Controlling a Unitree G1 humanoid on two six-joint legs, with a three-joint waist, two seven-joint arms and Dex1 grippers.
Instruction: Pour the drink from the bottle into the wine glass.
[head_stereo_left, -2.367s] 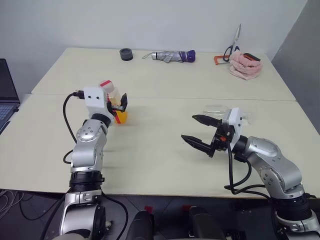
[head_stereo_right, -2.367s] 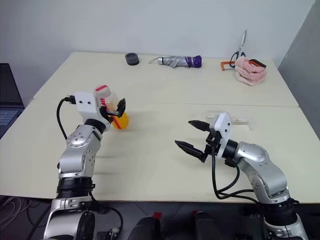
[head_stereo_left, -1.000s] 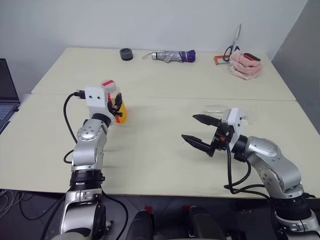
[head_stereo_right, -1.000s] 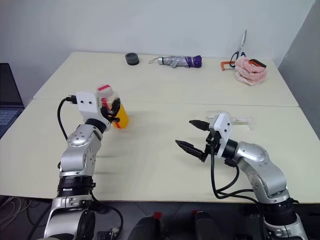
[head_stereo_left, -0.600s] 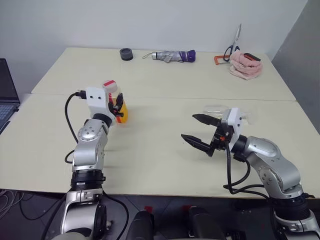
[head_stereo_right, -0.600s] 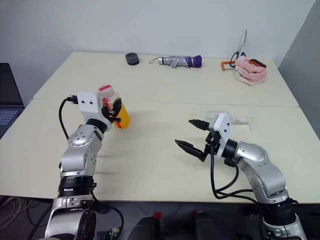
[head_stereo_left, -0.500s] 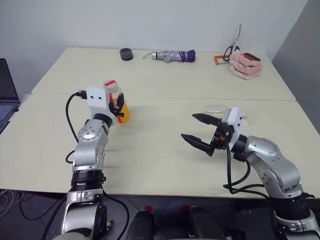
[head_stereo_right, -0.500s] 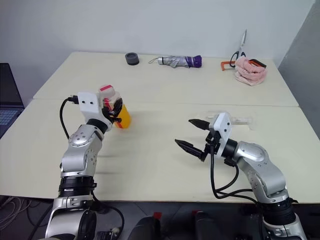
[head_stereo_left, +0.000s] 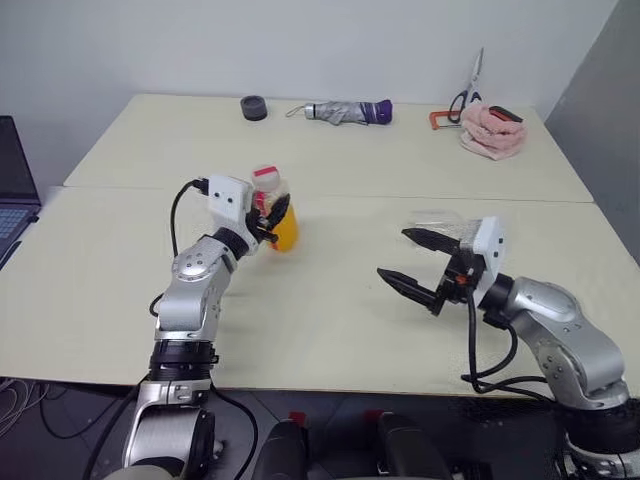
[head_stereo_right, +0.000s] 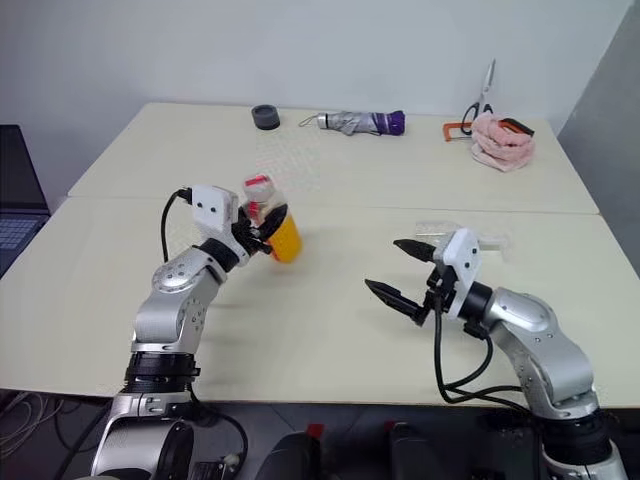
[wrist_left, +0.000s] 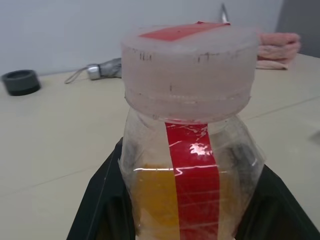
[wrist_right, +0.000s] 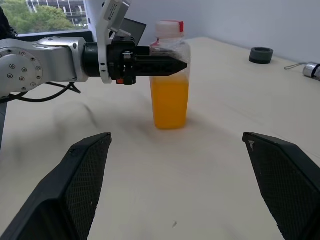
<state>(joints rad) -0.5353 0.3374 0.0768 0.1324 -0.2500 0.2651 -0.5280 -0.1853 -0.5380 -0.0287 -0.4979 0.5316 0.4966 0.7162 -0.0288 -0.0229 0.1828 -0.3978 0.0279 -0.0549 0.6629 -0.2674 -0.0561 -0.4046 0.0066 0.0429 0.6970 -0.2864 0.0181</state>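
On the table (head_stereo_left: 330, 290), just left of centre, the bottle (head_stereo_left: 277, 212) stands upright with its cap on, the left end effector (head_stereo_left: 270, 215) clamped round its neck. The wine glass (head_stereo_left: 440, 218) lies on its side across the table, just behind the wide-open, empty right end effector (head_stereo_left: 420, 268), so I'd guess that one's nearer to stand it up.
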